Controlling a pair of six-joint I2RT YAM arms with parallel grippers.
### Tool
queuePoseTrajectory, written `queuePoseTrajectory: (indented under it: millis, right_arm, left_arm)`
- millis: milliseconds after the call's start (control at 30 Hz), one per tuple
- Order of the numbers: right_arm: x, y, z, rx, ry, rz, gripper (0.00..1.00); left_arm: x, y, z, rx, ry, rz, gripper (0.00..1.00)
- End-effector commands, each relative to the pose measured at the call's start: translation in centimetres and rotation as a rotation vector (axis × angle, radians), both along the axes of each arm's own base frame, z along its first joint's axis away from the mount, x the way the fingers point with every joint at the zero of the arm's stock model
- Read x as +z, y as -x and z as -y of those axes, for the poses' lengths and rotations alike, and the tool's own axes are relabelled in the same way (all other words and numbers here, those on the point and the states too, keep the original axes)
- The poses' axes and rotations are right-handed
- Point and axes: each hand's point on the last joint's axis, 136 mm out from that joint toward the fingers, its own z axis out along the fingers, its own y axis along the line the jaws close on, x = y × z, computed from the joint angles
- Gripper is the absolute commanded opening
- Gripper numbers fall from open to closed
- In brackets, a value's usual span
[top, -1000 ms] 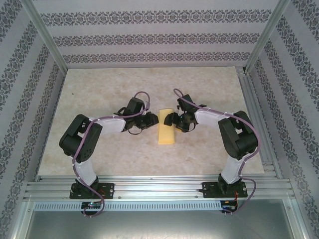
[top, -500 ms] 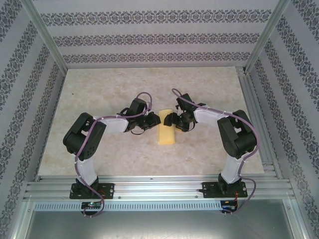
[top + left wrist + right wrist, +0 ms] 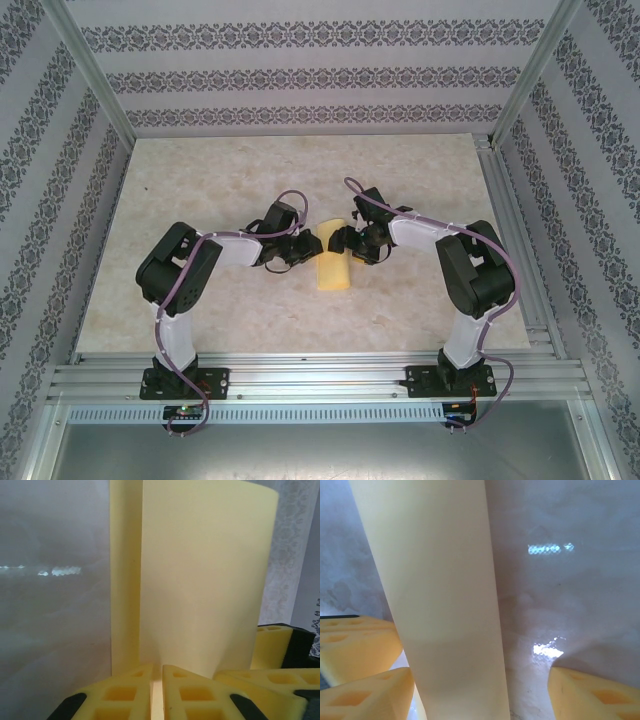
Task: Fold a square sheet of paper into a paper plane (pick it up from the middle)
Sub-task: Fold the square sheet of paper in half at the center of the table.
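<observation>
The square sheet of paper (image 3: 333, 270) lies mid-table as a narrow pale-yellow strip, its far end under both grippers. My left gripper (image 3: 308, 245) is at its left side, and in the left wrist view this gripper (image 3: 156, 682) is shut on the paper (image 3: 200, 580), a raised flap curving up from the yellow fingers (image 3: 125, 695). Opposite it, on the right side, is my right gripper (image 3: 340, 240). In the right wrist view it (image 3: 480, 685) stands open, fingers (image 3: 592, 695) wide apart, and the paper (image 3: 440, 605) runs between them untouched.
The marble-patterned tabletop (image 3: 200, 180) surrounds the paper. Patterned walls and aluminium frame rails (image 3: 510, 230) close in the sides. The two grippers nearly meet over the paper, with the left gripper's yellow finger (image 3: 350, 640) beside the right one.
My left arm has come down toward the paper and its jaws have closed onto the paper's edge. The right gripper has stayed open in place.
</observation>
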Motion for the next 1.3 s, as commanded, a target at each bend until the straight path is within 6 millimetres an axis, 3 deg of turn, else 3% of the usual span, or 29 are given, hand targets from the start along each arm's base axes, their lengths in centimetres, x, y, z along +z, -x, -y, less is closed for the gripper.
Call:
queuePoseTrajectory:
  millis: [0,267,800,1267]
  right_arm:
    - [0.7,-0.3,-1.2,0.038,-0.024,0.019,0.72]
    - [2.9,-1.1,0.3,-0.003,-0.01,0.08,0.72]
    - [1.8,-0.8,1.0,-0.001,-0.015,0.058,0.39]
    - [1.0,-0.6,0.4,0.039,-0.014,0.028,0.39]
  left_arm:
    - [0.9,-0.3,1.2,-0.016,0.033,0.023,0.15]
    - [0.8,-0.3,1.1,-0.019,0.018,0.023,0.15]
    - [1.1,-0.2,1.1,-0.032,0.007,0.027,0.15]
    - [2.4,-0.1,0.5,-0.015,0.0,0.063,0.21]
